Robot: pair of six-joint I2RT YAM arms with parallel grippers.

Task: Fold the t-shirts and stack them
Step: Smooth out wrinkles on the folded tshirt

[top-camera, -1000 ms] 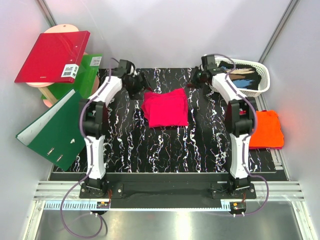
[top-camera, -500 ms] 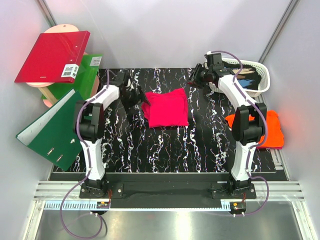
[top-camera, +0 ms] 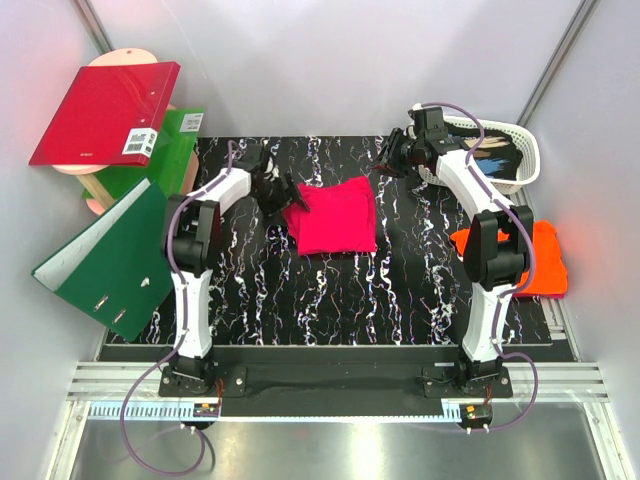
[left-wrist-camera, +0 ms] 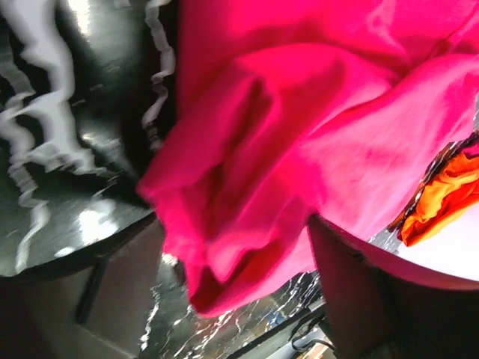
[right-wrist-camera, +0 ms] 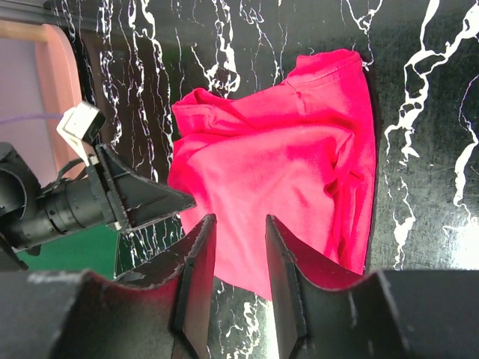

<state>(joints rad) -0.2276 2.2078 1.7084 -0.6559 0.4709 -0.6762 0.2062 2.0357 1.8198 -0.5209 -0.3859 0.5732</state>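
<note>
The folded magenta-pink cloth t-shirt lies mid-way across the black white-veined tabletop, its left edge between the spread, unpinching jaws of the left gripper — the right gripper, narrowly parted and empty, hovers beyond its far-right corner.

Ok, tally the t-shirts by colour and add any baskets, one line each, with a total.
Magenta-pink t-shirts: 2
Orange t-shirt: 1
White basket: 1
Total: 4
</note>
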